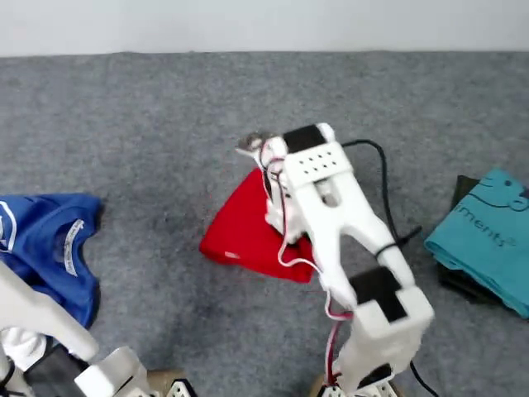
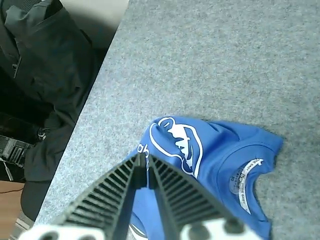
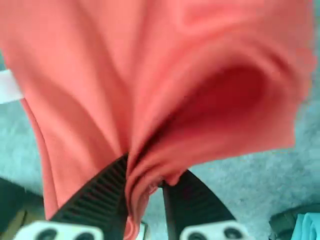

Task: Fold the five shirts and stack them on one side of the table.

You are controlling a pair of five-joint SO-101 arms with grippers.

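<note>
A: What lay at the left side of the table (image 1: 165, 116)?

B: The blue shirt (image 1: 45, 244), crumpled, with its collar label showing. The left gripper (image 2: 144, 167) hung above the shirt's edge, its fingers pressed together with nothing between them. Past the table's edge there was a dark jacket (image 2: 45, 75).

A: And in the middle?

B: The red shirt (image 1: 248, 231) — one part on the grey surface, one part lifted into a peak. The right gripper (image 3: 152, 170) pinched a fold of it between its two fingers. In the high view the right arm (image 1: 339, 215) stood in front of the shirt's right side and hid it, and a black cable (image 1: 382, 178) ran beside the arm.

A: And at the right?

B: The teal shirt (image 1: 488, 236), folded, lay on top of a dark folded cloth (image 1: 463, 285) — well apart from the red one, at the right side of the table.
</note>
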